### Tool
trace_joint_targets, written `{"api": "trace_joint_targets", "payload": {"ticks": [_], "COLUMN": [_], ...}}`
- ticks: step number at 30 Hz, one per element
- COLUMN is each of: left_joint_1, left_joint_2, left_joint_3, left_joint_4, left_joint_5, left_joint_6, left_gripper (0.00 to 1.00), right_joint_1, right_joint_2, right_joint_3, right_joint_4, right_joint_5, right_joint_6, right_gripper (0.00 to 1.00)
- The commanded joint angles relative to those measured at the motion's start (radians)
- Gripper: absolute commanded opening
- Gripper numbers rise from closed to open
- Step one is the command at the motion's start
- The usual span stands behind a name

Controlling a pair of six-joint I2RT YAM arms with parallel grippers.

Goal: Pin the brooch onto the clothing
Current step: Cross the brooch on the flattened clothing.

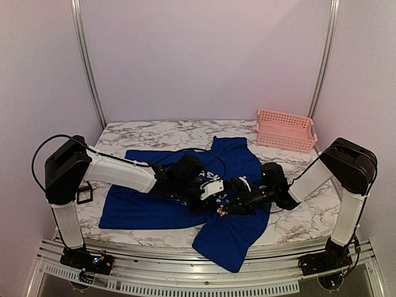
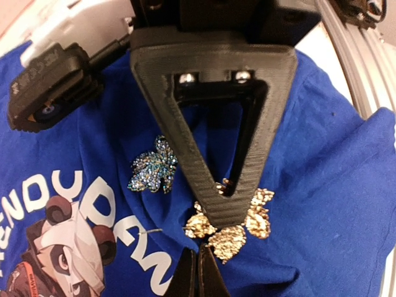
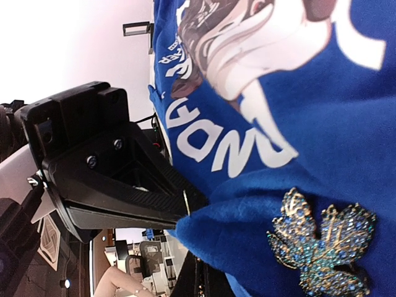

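Pinched a fold beside the gold brooch [image 2: 257,213] with the left claw [image 2: 213,238], on the blue T-shirt [image 1: 148,210] spread over the marble bench [image 1: 154,133].
Squeezed it closed near the panda print [image 2: 68,241] and a blue-green leaf brooch [image 2: 153,166]. Could read only bits of the white letters [image 3: 204,133], no whole word. Could not tell the right claw's [image 3: 189,216] grip; touched a shirt fold with one finger [image 3: 124,179].

**White print lettering, only partly legible**
Curved white block letters [image 2: 37,207] are running around the panda picture [image 2: 68,247] on the blue T-shirt [image 2: 334,154]; a fragment is reading "END", and the smaller lettering [image 3: 170,59] is staying too blurred to read.
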Motion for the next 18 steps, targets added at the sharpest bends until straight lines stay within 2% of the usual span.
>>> {"api": "trace_joint_targets", "payload": {"ticks": [1, 8, 12, 18], "left_joint_1": [-0.037, -0.038, -0.032, -0.028], "left_joint_2": [-0.001, 0.013, 0.020, 0.006], "left_joint_3": [-0.020, -0.021, -0.016, -0.024], "left_joint_4": [-0.045, -0.051, -0.023, -0.033], "left_joint_5": [0.050, 0.046, 0.013, 0.012], "left_joint_6": [0.018, 0.035, 0.033, 0.086], "left_gripper": [0.00, 0.00, 0.00, 0.12], "right_joint_1": [-0.017, -0.023, -0.027, -0.032], "right_joint_2": [0.023, 0.021, 0.036, 0.061], "right_joint_3": [0.012, 0.021, 0.036, 0.035], "right_joint_4": [-0.017, 0.102, 0.086, 0.052], "right_joint_5": [0.090, 0.065, 0.031, 0.055], "right_joint_6": [-0.051, -0.012, -0.018, -0.022], "right_gripper": [0.00, 0.00, 0.00, 0.00]}}
